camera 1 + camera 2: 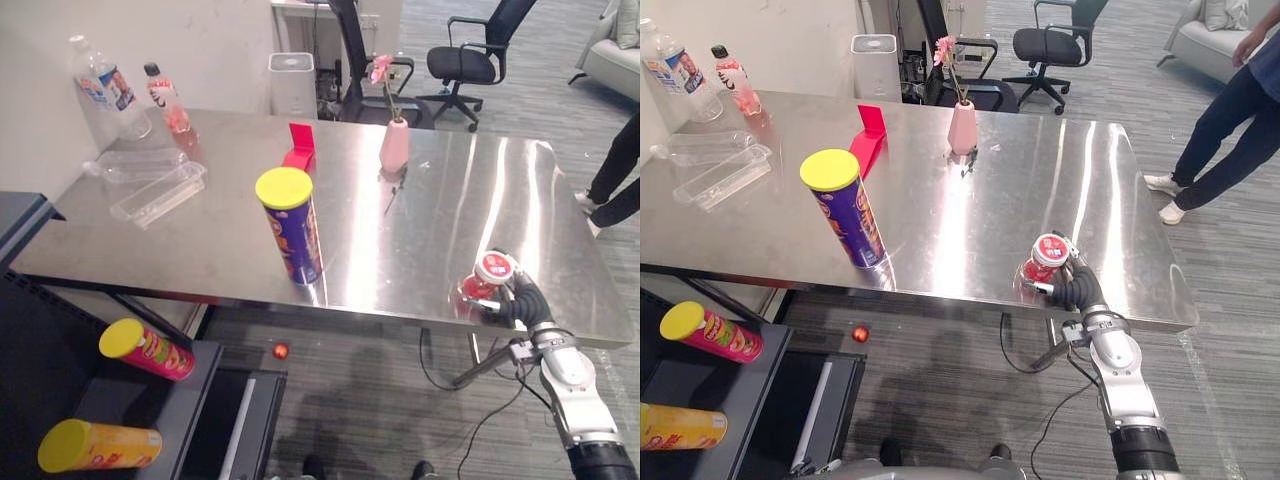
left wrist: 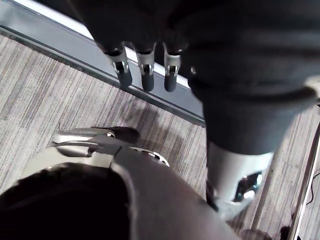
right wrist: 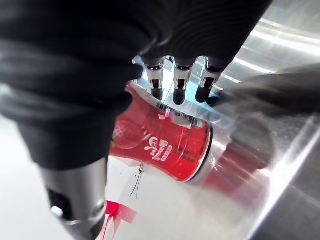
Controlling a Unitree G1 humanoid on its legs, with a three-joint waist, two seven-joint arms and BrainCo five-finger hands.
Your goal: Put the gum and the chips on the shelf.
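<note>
A red gum canister point(image 1: 490, 277) with a white lid stands near the front right edge of the steel table point(image 1: 400, 250). My right hand point(image 1: 1078, 288) is open around it, with its fingers point(image 3: 179, 87) on one side and the thumb on the other. A purple chips can point(image 1: 292, 225) with a yellow lid stands upright at the table's front middle, apart from both hands. The dark shelf point(image 1: 110, 395) sits low at the left, holding a red chips can point(image 1: 147, 350) and a yellow one point(image 1: 98, 446), both standing upright. My left hand point(image 2: 147, 77) hangs open above the carpet.
A pink vase point(image 1: 394, 145) with a flower, a red box point(image 1: 299, 147), a clear plastic tray point(image 1: 160, 192) and two bottles point(image 1: 108, 95) stand further back on the table. A small red ball point(image 1: 280, 351) lies on the floor. A person's legs point(image 1: 1220, 130) stand at the right.
</note>
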